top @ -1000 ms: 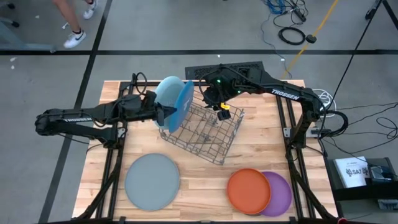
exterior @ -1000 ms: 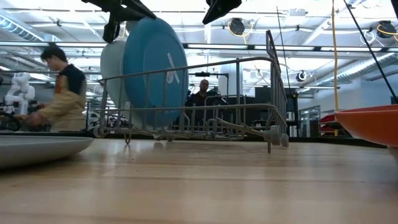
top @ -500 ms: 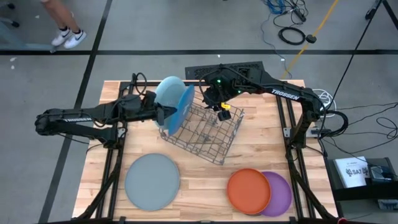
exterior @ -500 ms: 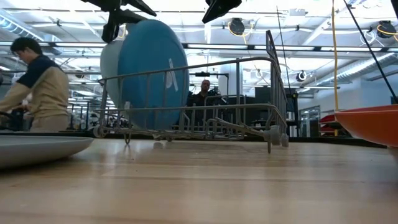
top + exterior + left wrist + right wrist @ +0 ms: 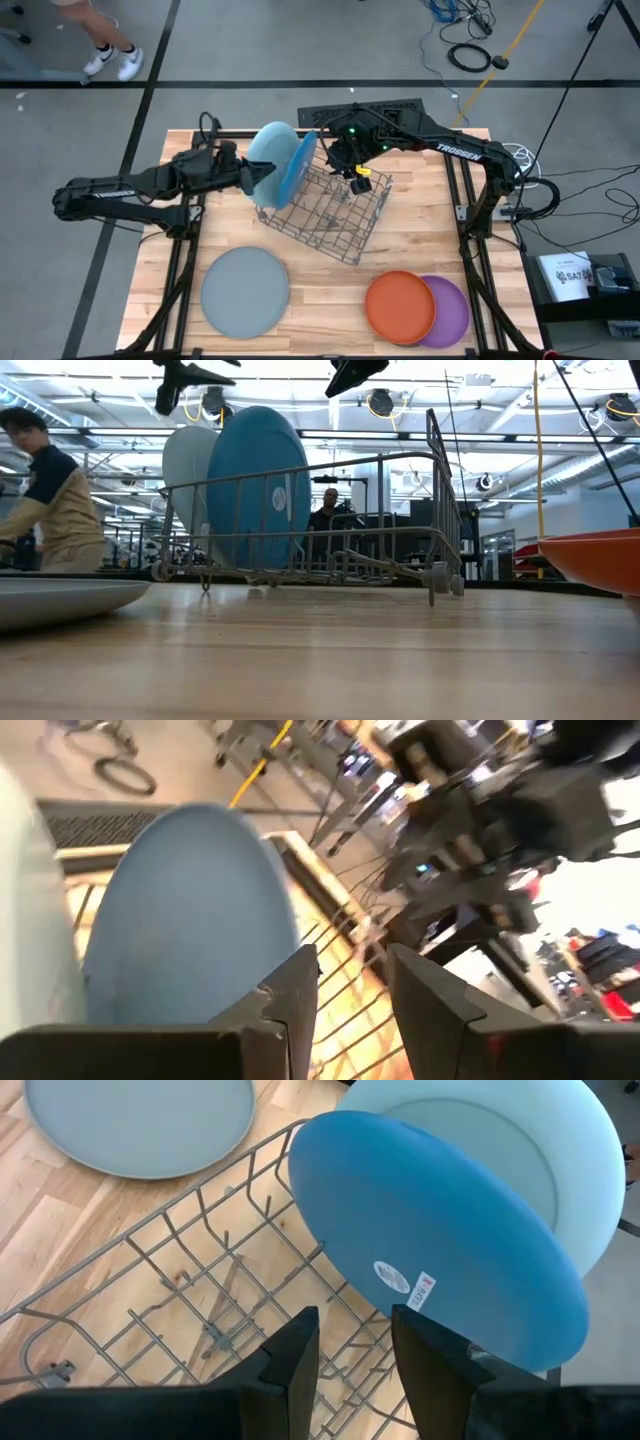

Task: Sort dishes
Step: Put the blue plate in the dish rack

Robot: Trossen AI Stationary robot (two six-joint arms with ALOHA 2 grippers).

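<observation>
Nearest you, along the bench's front edge, the grey plate (image 5: 245, 292) lies flat toward the left corner, and the orange plate (image 5: 400, 307) overlaps the purple plate (image 5: 449, 312) toward the right corner. Mid-bench you have the wire rack (image 5: 328, 208); at its left end the blue plate (image 5: 255, 485) stands on edge with the pale blue plate (image 5: 187, 470) just behind it. Your left gripper (image 5: 262, 175) sits beside those two plates, jaws released and holding nothing. Your right gripper (image 5: 357, 177) hovers over the rack's far side, jaws parted, empty.
</observation>
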